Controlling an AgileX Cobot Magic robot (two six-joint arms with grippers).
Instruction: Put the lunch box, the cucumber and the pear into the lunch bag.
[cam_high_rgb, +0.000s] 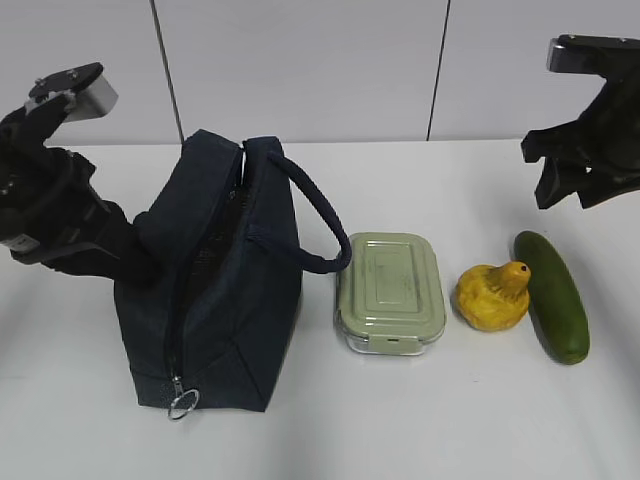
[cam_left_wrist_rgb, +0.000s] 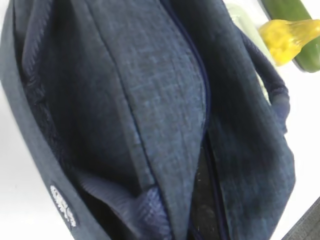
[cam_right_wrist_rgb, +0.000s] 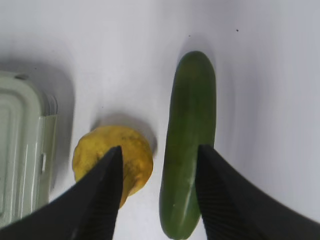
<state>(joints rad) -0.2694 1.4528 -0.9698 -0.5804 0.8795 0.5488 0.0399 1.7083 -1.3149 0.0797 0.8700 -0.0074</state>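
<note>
— Where are your grippers?

— My right gripper (cam_right_wrist_rgb: 159, 197) hangs above the white table (cam_high_rgb: 420, 420), released, its two black ribbed fingers (cam_right_wrist_rgb: 100, 200) spread about halfway. Through the right wrist camera I see one finger over the lumpy yellow-orange pear (cam_right_wrist_rgb: 112, 157) and the other beside the thick, smooth dark green cucumber (cam_right_wrist_rgb: 189, 145). It grasps nothing. My left arm (cam_high_rgb: 60, 215) presses against the left side of the dark navy fabric lunch bag (cam_high_rgb: 215, 280); its fingers are hidden from me, so I cannot tell whether they are clenched or released.

— And the things themselves?

— The bag stands upright on the table, thick loop handle (cam_high_rgb: 315, 215) arching to its right, metal ring pull (cam_high_rgb: 182, 404) at the near bottom end of the zipper. The mouth gapes a little along the top. Just right of it sits the small clear rectangular lunch box with the pale sage-green lid (cam_high_rgb: 392, 290), then the pear close by, then the cucumber just beside the pear. All three lie outside the bag.
</note>
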